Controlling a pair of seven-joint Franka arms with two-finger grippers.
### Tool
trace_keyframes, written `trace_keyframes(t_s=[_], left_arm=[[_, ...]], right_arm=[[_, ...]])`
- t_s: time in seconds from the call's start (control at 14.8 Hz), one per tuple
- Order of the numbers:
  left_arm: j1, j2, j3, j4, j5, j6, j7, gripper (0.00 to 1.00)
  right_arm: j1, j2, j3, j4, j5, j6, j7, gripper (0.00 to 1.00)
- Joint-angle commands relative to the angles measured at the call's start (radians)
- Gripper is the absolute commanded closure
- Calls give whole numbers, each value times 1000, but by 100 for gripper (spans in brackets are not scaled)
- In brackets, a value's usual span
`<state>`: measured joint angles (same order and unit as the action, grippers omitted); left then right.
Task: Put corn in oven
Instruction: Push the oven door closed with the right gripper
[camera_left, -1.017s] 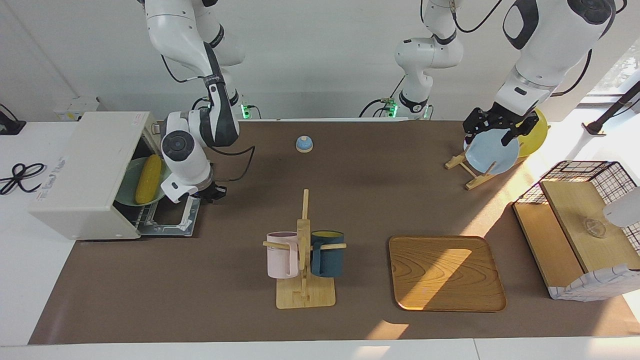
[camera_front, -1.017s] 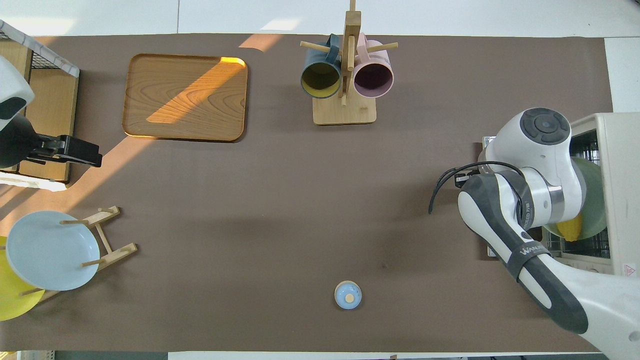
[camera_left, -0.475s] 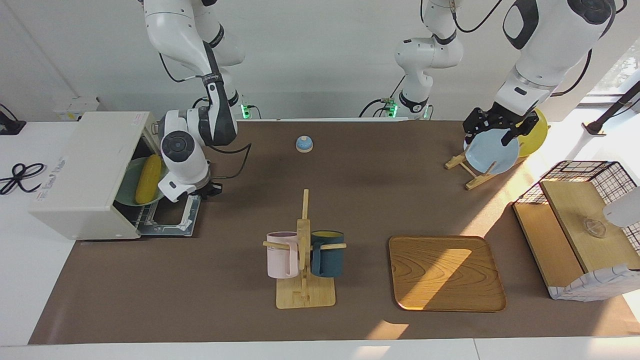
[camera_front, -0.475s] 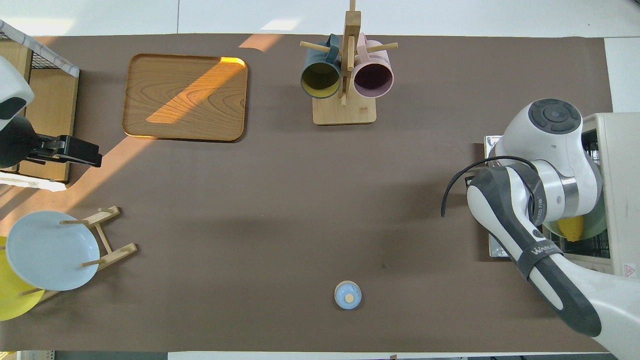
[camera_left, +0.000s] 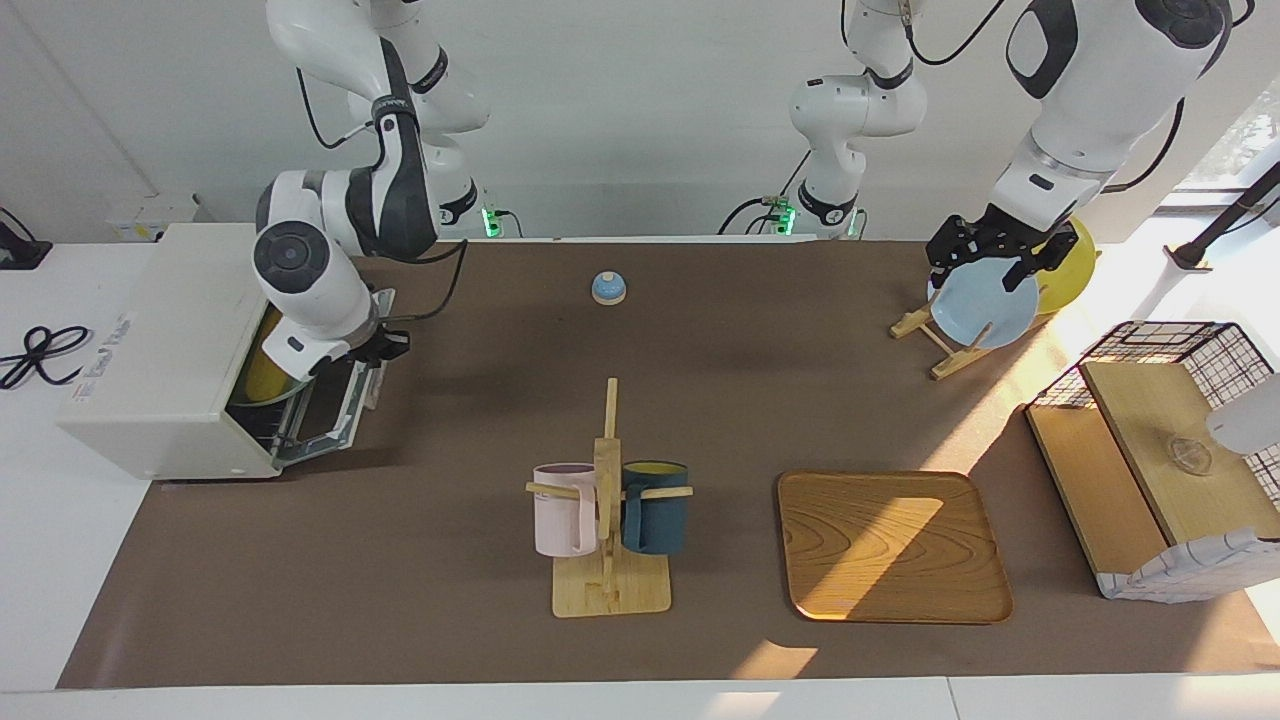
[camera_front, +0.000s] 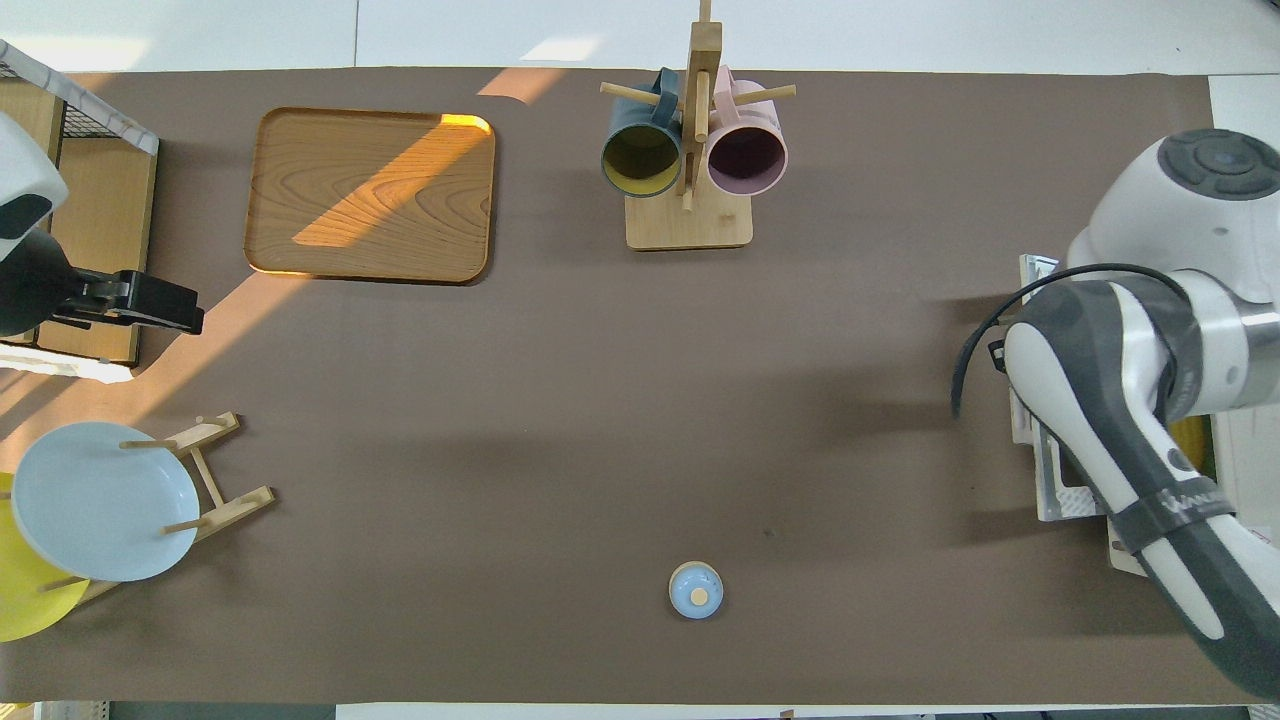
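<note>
Since the earlier frame your right arm had lifted the oven (camera_left: 170, 340) door from flat to half raised. Its right gripper (camera_left: 385, 345) was fully shut, pressing at the door's upper edge. Inside, you could see only a bit of the corn (camera_left: 262, 375) on a green plate. Your left gripper (camera_left: 990, 255) waited fully open near the blue plate (camera_left: 985, 305).

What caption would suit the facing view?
Right gripper swings the oven door up, corn inside; left gripper waits near plates.

Two high views — opposed — share the table (camera_left: 700, 400)
</note>
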<state>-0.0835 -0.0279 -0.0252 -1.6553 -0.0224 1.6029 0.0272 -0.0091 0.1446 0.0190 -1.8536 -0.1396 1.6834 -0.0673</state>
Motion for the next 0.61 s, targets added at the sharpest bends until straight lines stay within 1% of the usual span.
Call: trace_keyframes(t_s=[0.0, 0.2, 0.54], left_arm=[[13, -29, -10, -31, 19, 15, -9, 0], [13, -29, -10, -31, 19, 15, -9, 0], [13, -29, -10, -31, 19, 15, -9, 0]], right_arm=[[-87, -14, -5, 36, -38, -25, -116, 100], [-123, -33, -5, 36, -38, -30, -167, 100], [-137, -80, -7, 40, -40, -79, -212, 100]])
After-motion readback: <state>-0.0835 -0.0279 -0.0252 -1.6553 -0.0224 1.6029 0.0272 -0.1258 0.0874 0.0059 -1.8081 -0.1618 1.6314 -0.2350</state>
